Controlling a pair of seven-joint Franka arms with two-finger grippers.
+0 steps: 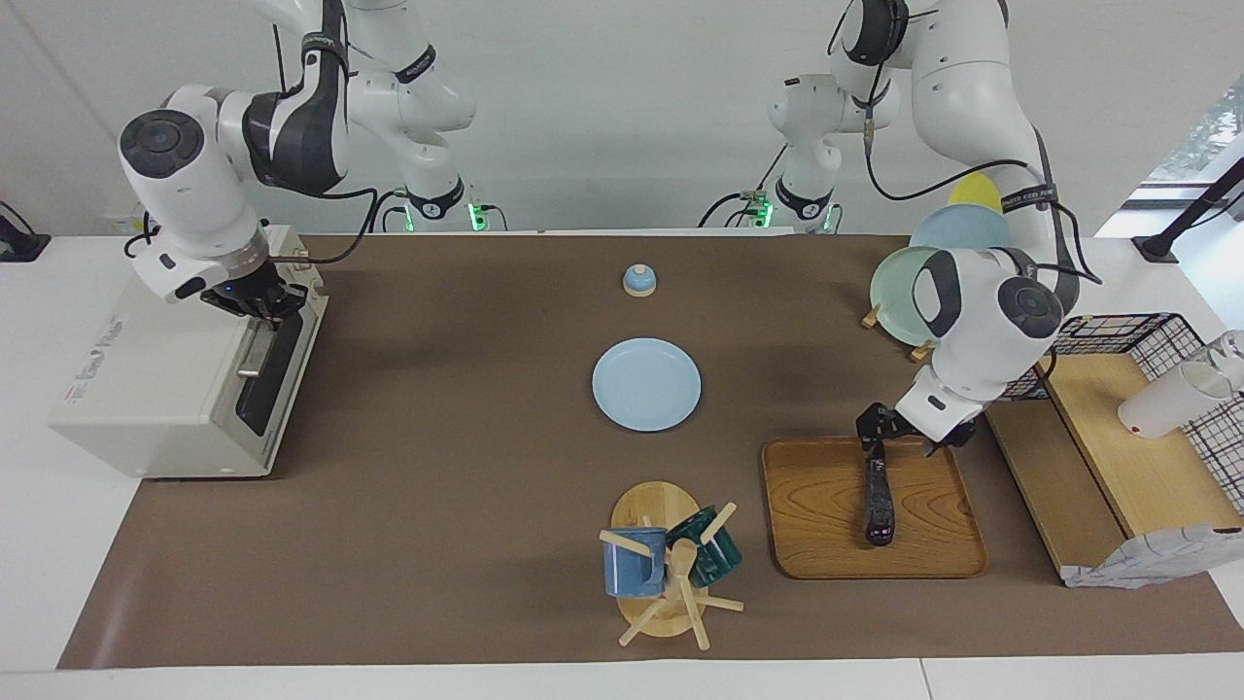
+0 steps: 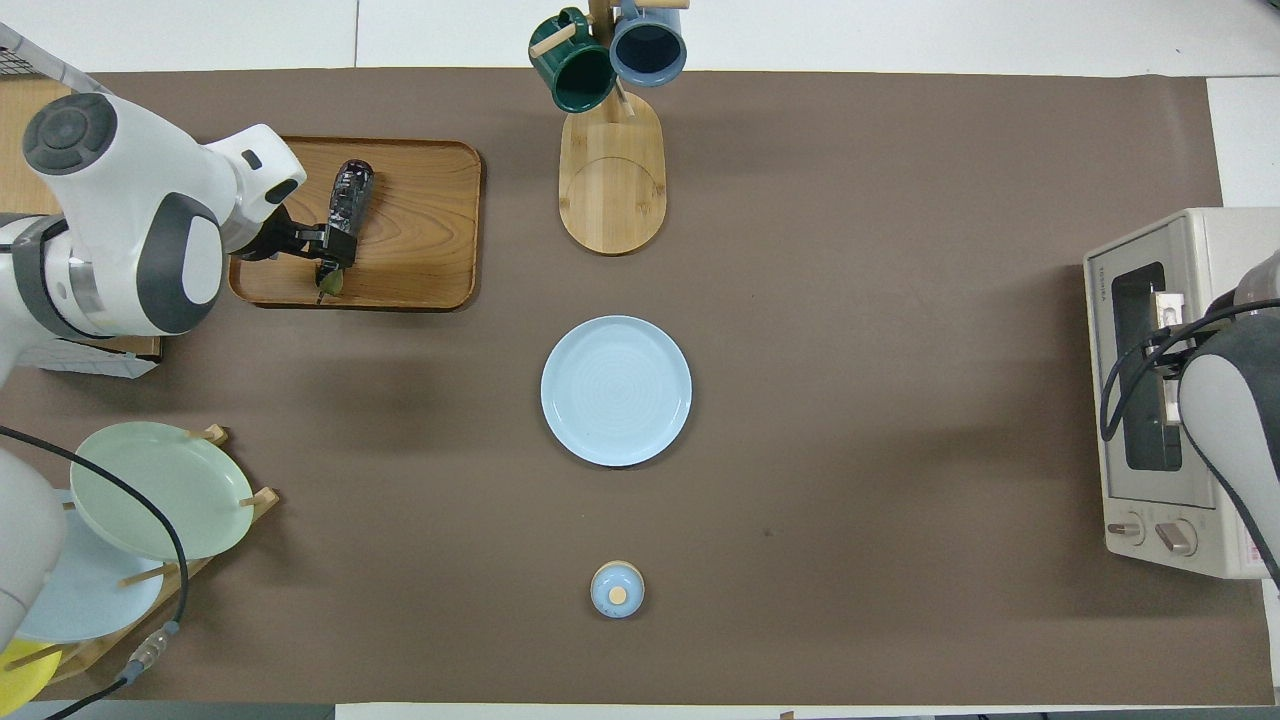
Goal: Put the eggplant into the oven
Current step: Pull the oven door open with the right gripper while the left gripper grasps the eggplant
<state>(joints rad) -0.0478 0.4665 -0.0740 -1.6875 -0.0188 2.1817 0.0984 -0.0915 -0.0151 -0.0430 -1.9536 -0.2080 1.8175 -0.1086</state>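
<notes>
The slim dark eggplant lies on a wooden tray toward the left arm's end of the table. My left gripper hangs low over its stem end, jaws open; I cannot tell whether it touches. The off-white oven stands at the right arm's end with its dark glass door closed. My right gripper is shut on the metal door handle, at about its middle. In the overhead view the right arm hides that grip.
A light blue plate lies mid-table, with a small blue lidded pot nearer the robots. A mug tree stands beside the tray. A plate rack and a wire basket shelf flank the left arm.
</notes>
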